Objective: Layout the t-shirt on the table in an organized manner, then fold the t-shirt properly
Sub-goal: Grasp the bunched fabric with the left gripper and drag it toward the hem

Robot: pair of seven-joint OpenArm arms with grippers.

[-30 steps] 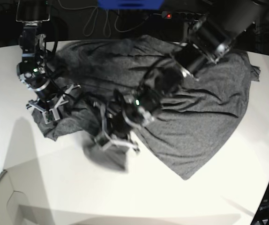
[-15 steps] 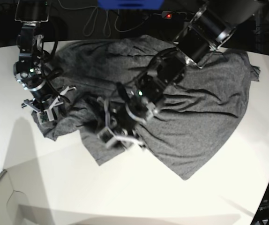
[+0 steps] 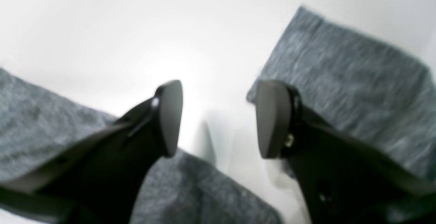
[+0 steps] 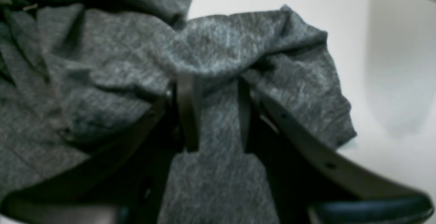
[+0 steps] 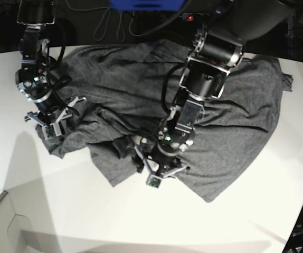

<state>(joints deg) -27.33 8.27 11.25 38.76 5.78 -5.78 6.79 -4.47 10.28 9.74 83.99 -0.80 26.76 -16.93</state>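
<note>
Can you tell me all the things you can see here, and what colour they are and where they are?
t-shirt: one, dark heather grey, spread rumpled across the middle of the table.
table: one, white, under everything.
cables: a few, pale, behind the table's far edge.
blue thing: one, at the top edge, too cut off to name.
left gripper: one, black, jaws apart and empty above bare table between shirt folds.
right gripper: one, black, part open and empty above the shirt's edge.

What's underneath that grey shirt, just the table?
Around the t-shirt only the white table shows, and the cloth lies rumpled on it. The left gripper hangs open over bare tabletop. Whatever lies beneath the bunched folds near the right gripper is covered.
</note>
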